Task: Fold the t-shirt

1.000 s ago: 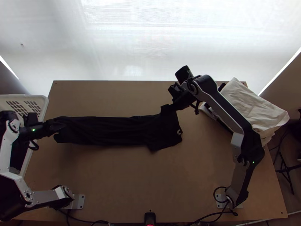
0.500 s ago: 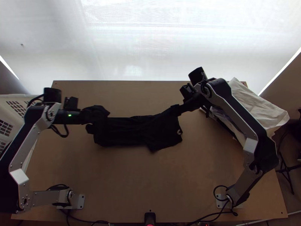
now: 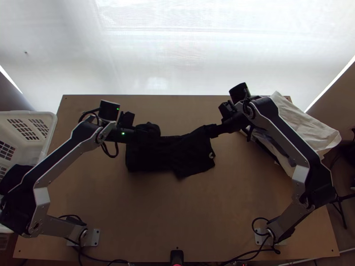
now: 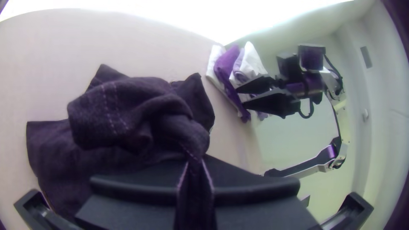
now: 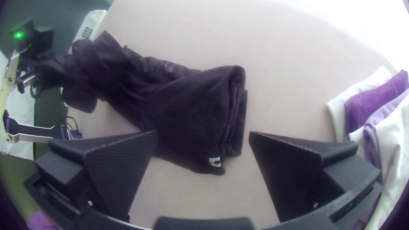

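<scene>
Black t-shirt (image 3: 188,155) mid-frame, shorter than before: left end carried rightward, bunched, pinched in left gripper's (image 3: 145,133) closed jaws. Right gripper (image 3: 214,131) shifted slightly right, jaws apart, near shirt's upper right corner.

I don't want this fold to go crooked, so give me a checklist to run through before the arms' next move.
1. Left gripper grips the black t-shirt: ok.
2. Right gripper open and holding nothing: ok.
3. T-shirt flat at the left gripper: not ok, it is bunched there.
4. Stacked clothes apart from the t-shirt: ok.
5. Hidden layers under the t-shirt's top smooth: cannot tell.
</scene>
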### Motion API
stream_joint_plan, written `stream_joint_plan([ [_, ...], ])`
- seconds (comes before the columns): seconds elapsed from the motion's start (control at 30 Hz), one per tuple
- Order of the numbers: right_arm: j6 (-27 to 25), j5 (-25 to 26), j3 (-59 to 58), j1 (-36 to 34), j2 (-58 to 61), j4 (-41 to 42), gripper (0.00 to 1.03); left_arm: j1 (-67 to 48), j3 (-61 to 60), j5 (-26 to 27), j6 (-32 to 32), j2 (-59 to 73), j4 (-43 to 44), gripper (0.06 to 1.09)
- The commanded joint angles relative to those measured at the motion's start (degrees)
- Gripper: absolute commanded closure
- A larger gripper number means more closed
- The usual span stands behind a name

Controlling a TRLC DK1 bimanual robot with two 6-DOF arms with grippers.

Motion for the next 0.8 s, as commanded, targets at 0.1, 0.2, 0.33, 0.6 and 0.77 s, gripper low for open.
stream_joint_plan([
  [0.1, 0.68, 0.14, -3.49, -0.69, -0.44, 1.98, 0.04, -8.31, 1.34, -0.35, -8.89, 5.52, 13.56, 1.05],
  [0.2, 0.68, 0.14, -3.93, -0.86, -0.44, 2.33, 0.04, -9.63, 1.25, -0.35, -12.41, 7.63, 17.96, 1.05],
  [0.33, 0.59, 0.14, -4.28, -1.48, -0.97, 2.42, 0.04, -11.65, 1.25, -0.44, -15.57, 9.91, 22.88, 1.05],
  [0.6, 0.59, 0.14, -7.8, -3.06, -3.43, 3.48, 0.04, -15.34, 3.36, -1.41, -20.05, 13.6, 28.42, 1.05],
  [0.77, 0.59, 0.14, -9.73, -3.76, -4.39, 4.18, 0.04, -17.19, 5.47, -3.87, -22.25, 15.63, 30.79, 1.05],
])
